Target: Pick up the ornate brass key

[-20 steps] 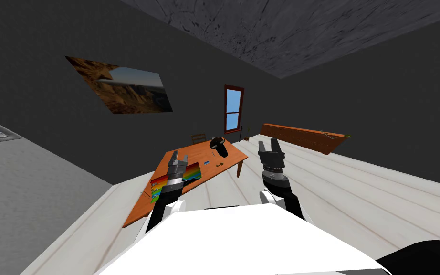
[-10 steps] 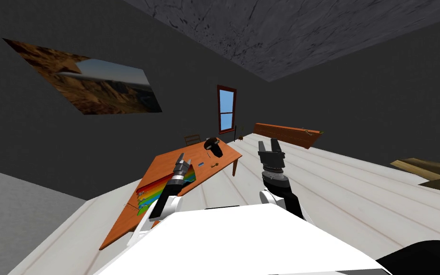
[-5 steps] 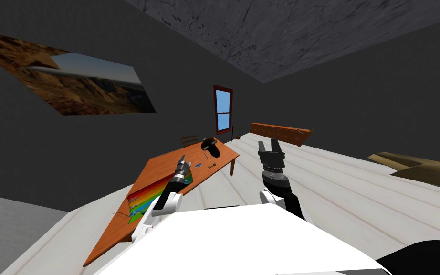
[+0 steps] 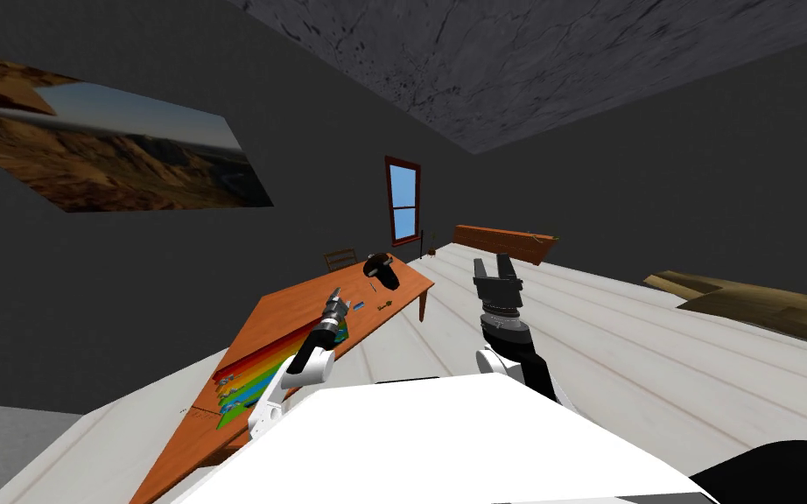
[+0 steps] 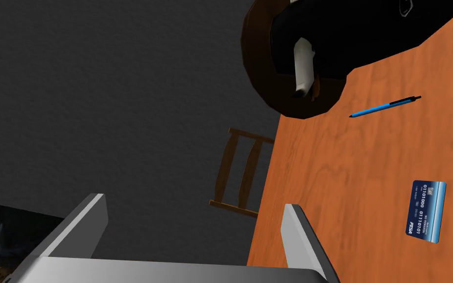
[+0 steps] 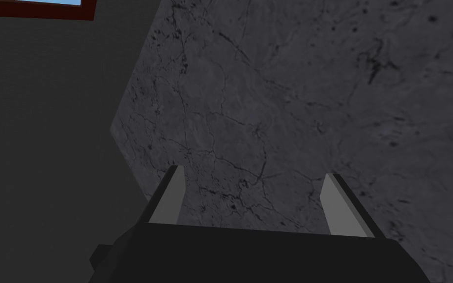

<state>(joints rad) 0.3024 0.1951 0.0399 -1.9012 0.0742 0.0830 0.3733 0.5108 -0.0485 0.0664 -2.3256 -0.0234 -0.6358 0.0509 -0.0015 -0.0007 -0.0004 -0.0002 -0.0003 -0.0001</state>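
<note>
In the head view a small brass-coloured key [image 4: 384,305] lies near the right edge of the orange table [image 4: 288,315]. My left gripper [image 4: 336,300] hovers over the table a little to the left of the key, beside a blue card [image 4: 359,305]. In the left wrist view the left gripper [image 5: 196,221] is open with nothing between its fingers, over the table's far edge [image 5: 289,162]. The blue card [image 5: 427,211] lies off to one side of it. My right gripper [image 4: 495,267] is raised over the floor to the right of the table, open [image 6: 252,196] and empty.
A black object on a dark round base [image 4: 382,267] [image 5: 294,64] and a blue pen [image 5: 385,105] lie further along the table. A rainbow-coloured mat [image 4: 253,372] covers the near part. A wooden chair [image 5: 240,172] stands behind the table. Light floor [image 4: 621,350] spreads to the right.
I have moved closer along the table, so the whole picture shifted. My left arm has stretched forward over the table toward the card and key. The right arm has kept its pose.
</note>
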